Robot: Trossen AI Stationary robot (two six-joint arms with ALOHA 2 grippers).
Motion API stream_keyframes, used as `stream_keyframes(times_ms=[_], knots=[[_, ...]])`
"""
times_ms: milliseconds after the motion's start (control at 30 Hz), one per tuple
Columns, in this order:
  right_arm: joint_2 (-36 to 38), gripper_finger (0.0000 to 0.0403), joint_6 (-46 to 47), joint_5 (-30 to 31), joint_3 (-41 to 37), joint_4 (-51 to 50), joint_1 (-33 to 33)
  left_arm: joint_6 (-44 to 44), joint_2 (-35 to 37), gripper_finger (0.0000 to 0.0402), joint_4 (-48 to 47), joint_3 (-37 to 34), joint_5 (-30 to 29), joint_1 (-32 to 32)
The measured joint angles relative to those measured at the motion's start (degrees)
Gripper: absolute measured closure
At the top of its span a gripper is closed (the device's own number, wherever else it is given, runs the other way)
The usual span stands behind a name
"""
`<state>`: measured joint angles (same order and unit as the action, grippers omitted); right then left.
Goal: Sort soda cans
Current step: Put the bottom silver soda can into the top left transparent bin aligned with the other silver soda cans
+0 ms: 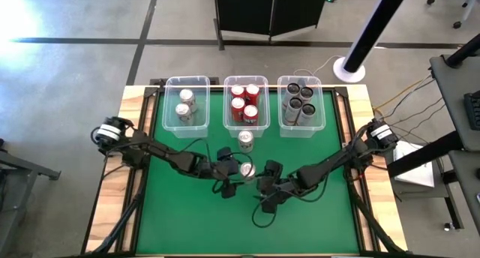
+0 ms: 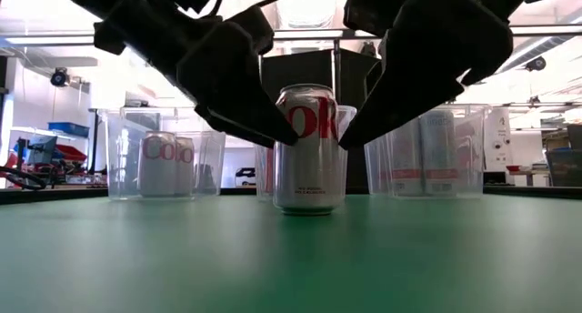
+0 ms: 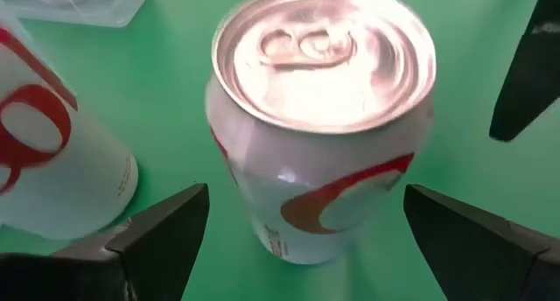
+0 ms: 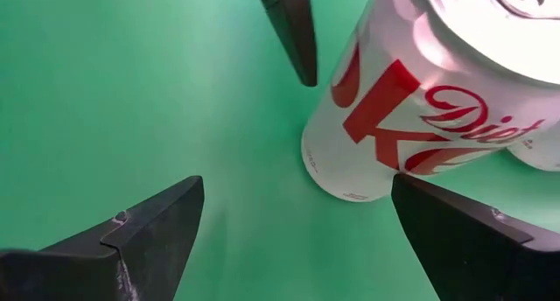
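Observation:
A silver-white soda can [image 1: 246, 169] stands upright on the green mat at mid-table, also seen in the low view [image 2: 306, 149]. My left gripper [image 3: 306, 205] is open, one finger on each side of this can with gaps showing. My right gripper [image 4: 297, 192] is open just right of the can [image 4: 420, 100], which stands ahead of its fingers, closest to one of them. A second silver-white can [image 1: 245, 140] stands farther back, near the middle bin.
Three clear bins line the far edge: the left bin [image 1: 169, 112] holds two silver-white cans, the middle bin [image 1: 227, 108] several red cans, the right bin [image 1: 283, 112] several dark cans. Bare green mat lies toward the near edge [image 1: 240, 228].

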<state>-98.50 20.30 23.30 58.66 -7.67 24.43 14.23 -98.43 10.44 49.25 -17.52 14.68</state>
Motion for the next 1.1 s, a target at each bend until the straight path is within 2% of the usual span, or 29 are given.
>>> stream_keyframes(times_ms=[133, 233, 533, 667, 867, 1100], knots=[[0.00, 0.0039, -0.39, -1.45, -0.05, 1.18, -0.55, -0.14, 0.59, 0.0035, -0.28, -0.02, 0.10, -0.36], [0.00, 0.0039, -0.69, -1.47, -0.05, 1.37, -0.92, 0.15, 1.67, 0.0035, -2.46, 0.96, 3.25, -0.68], [-0.04, 0.0039, -1.83, -2.74, -0.11, 3.18, -2.22, -4.84, 1.09, 0.0035, -26.67, 14.58, 6.98, -2.89], [-0.08, 0.0039, -3.71, -2.29, -0.20, 4.52, -2.30, -5.48, 1.09, 0.0035, -31.17, 17.80, 10.56, -5.60], [-0.09, 0.0039, -4.93, -2.24, -0.22, 5.91, -2.58, -7.40, 0.07, 0.0035, -33.15, 19.80, 14.40, -7.65], [-0.09, 0.0039, -5.41, -2.25, -0.31, 6.82, -3.12, -10.63, -4.98, 0.0035, -37.18, 25.15, 15.54, -7.78]])
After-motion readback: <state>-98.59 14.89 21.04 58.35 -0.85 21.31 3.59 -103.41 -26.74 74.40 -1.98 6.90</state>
